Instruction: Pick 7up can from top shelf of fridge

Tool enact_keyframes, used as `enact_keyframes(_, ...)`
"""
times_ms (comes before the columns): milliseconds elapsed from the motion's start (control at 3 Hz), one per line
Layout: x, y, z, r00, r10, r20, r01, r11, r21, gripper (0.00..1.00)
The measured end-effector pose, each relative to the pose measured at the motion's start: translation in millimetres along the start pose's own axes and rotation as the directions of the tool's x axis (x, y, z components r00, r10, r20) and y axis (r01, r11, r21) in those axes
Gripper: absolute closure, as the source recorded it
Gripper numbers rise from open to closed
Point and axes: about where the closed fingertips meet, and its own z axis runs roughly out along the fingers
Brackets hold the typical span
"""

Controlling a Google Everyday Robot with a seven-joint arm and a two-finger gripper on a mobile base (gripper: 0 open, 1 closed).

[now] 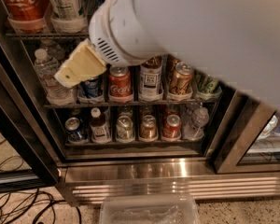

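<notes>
In the camera view we look down at the open fridge [130,171], its steel base grille [177,189] running along the bottom and a black door frame [18,139] slanting off to the left. The white arm [200,31] fills the upper right and covers most of the racks there. At its end the cream-coloured gripper [66,77] points down and to the left. It hangs below the rail of the top shelf [42,34], in front of the middle rack, between a water bottle [47,76] and a blue can [91,87]. We cannot tell how its jaws stand (they read as one pale wedge from here), and nothing shows in their hold.

The 7up can [65,3] stands upright on the top shelf in a clear tray [67,26], its white panel of black print facing us. It is just right of the red Coca-Cola can [22,3] and above the gripper, apart from it.

On the middle rack, right of the blue can, we see a red can [120,83], a white-labelled container [150,78], a golden can [181,78] and a green can [206,84]. The lower rack holds a row of cans [148,127] and small bottles [99,125]. On the floor lie dark cables [18,204], and a clear plastic bin [149,211] sits in front of the grille.
</notes>
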Motion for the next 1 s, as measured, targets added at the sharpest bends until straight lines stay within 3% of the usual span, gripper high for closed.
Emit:
enact_keyframes(333,0.5,45.4,24.8,0.995,0.061,0.085,-0.056,0.9964,-0.064,0.0)
enact_keyframes(667,-9.1,60.2,50.9,0.97,0.149,0.194,-0.127,0.9845,-0.121,0.0)
enact_keyframes(1000,-30.7,53.8,69.4,0.924,0.222,0.312,-0.19,0.9732,-0.13,0.0)
